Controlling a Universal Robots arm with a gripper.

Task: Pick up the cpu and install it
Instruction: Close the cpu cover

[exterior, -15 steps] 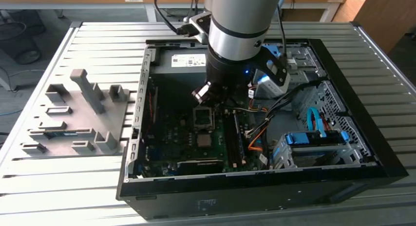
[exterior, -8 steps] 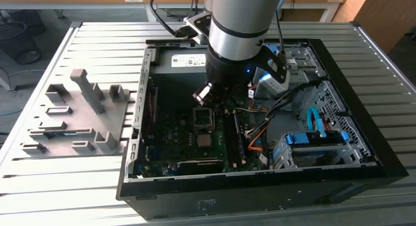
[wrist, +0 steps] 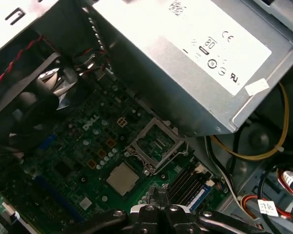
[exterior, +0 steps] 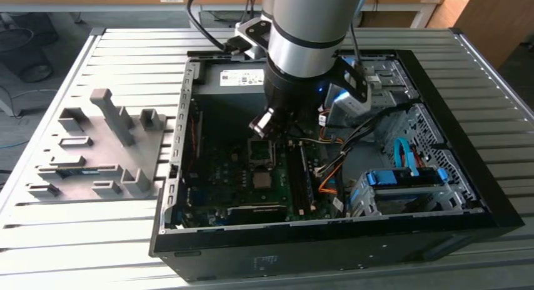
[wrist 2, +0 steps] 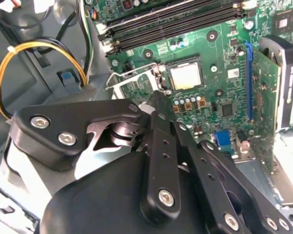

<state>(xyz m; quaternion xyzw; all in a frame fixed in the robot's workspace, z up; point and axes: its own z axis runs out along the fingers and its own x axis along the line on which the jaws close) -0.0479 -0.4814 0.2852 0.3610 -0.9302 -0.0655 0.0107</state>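
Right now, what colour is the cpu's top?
Silvery-grey metal; the cpu shows best in the second wrist view.

silvery-grey cpu [wrist 2: 185, 75], green motherboard [wrist 2: 219, 63], grey power-supply box [wrist: 176, 83]

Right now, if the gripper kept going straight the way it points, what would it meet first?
The gripper would most likely meet the motherboard by the open socket frame, next to the cpu; depth is unclear.

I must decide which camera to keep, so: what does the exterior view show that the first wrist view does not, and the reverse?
Exterior view adds the slatted table, the grey fixture tray and the blue drive bay. First wrist view adds what looks like a dark fan housing. Both have the power supply and the cpu, lying flat beside an open metal frame.
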